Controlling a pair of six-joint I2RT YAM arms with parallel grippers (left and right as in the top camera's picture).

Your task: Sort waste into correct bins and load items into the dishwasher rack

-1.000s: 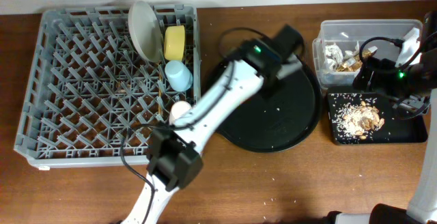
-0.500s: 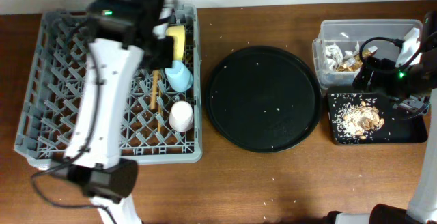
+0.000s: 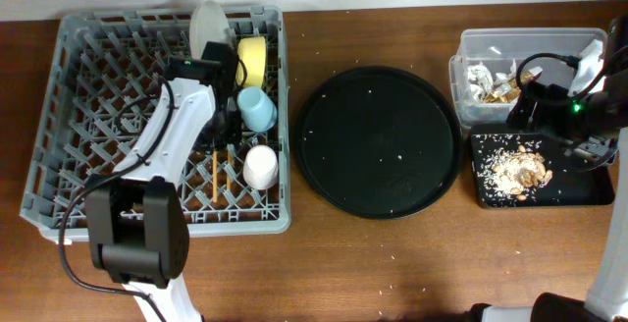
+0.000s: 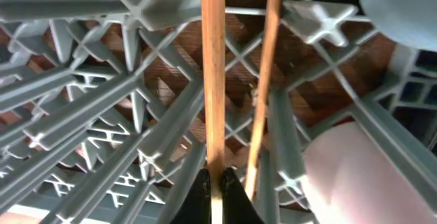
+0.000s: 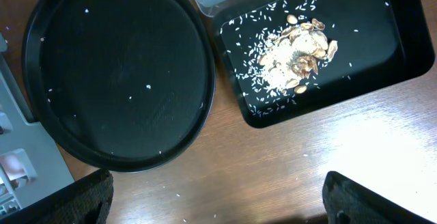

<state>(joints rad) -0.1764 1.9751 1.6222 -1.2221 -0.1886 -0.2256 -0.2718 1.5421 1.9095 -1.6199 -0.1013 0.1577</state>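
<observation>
The grey dishwasher rack holds the upright pale plate, yellow bowl, light blue cup and pinkish-white cup. My left gripper is low inside the rack. In the left wrist view it is shut on one wooden chopstick. The second chopstick lies just beside it. The second chopstick rests in the rack left of the cups; the first is still held. My right gripper is open and empty above the table by the bins.
The large round black tray with a few rice grains sits mid-table. The clear tub holds napkins and wrapper. The black rectangular tray holds rice and scraps. Crumbs dot the wood.
My left arm swung from over the round tray to the rack, then came down. The held chopstick is now down at the rack beside the cups. The right arm has not moved.
</observation>
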